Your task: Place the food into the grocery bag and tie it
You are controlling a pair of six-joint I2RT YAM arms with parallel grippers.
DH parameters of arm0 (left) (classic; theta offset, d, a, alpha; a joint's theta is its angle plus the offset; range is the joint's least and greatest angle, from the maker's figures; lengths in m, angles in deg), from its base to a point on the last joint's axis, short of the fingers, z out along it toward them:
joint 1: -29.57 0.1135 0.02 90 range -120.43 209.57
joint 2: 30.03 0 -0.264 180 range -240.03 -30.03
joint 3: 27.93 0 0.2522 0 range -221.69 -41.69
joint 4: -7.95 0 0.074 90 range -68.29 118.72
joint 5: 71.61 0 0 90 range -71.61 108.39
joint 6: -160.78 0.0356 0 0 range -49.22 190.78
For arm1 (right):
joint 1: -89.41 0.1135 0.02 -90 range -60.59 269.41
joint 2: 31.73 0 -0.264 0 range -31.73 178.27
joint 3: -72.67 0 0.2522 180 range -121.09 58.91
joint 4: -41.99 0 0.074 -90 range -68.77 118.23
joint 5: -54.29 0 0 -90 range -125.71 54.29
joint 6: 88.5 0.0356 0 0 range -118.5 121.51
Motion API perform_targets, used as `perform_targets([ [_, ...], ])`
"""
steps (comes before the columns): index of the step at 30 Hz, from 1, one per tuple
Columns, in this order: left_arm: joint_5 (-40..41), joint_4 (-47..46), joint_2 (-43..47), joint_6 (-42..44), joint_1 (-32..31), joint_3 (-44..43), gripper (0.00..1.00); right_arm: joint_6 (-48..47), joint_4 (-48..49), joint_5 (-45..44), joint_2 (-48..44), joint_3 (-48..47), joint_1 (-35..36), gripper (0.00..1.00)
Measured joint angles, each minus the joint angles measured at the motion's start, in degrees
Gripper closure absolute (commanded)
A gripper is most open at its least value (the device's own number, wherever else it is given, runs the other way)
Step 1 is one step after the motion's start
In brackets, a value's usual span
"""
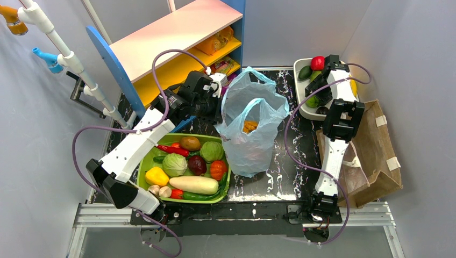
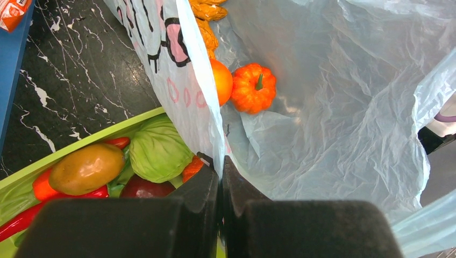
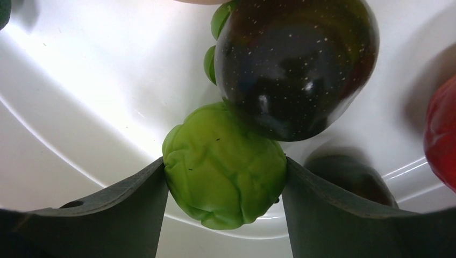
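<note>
The light-blue grocery bag (image 1: 253, 123) stands open in the middle of the table, with its inside showing in the left wrist view (image 2: 333, 107). In it lie a round orange fruit (image 2: 221, 80) and a small orange pumpkin (image 2: 254, 87). My left gripper (image 1: 218, 97) (image 2: 220, 166) is shut on the bag's printed rim and holds it up. Over the white tray (image 1: 301, 110) at the back right, my right gripper (image 1: 314, 97) (image 3: 225, 161) has both fingers touching the sides of a small green leafy vegetable (image 3: 223, 172).
A dark purple fruit (image 3: 296, 59) and a red one (image 3: 443, 134) lie beside the green vegetable in the tray (image 3: 80, 80). A green basket (image 1: 226, 185) of vegetables sits front left. A brown paper bag (image 1: 376, 150) stands right. A shelf (image 1: 177, 32) stands behind.
</note>
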Motion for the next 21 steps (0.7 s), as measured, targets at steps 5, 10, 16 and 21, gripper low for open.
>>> perform_targets([
  [5,0.0,-0.02,0.0,-0.02,0.0,0.0,1.0,-0.31,0.07,0.94,0.0,0.0,-0.04,0.41],
  [10,-0.07,-0.04,-0.04,-0.04,0.0,-0.02,1.0,-0.24,0.15,2.16,-0.92,0.24,-0.09,0.42],
  [16,-0.22,-0.68,-0.68,-0.44,0.0,-0.28,1.0,0.85,0.31,4.33,-8.79,5.05,-0.09,0.43],
  [21,-0.33,-1.4,-0.76,-0.87,0.0,-0.28,1.0,1.44,0.13,6.29,-16.72,6.1,-0.09,0.42],
])
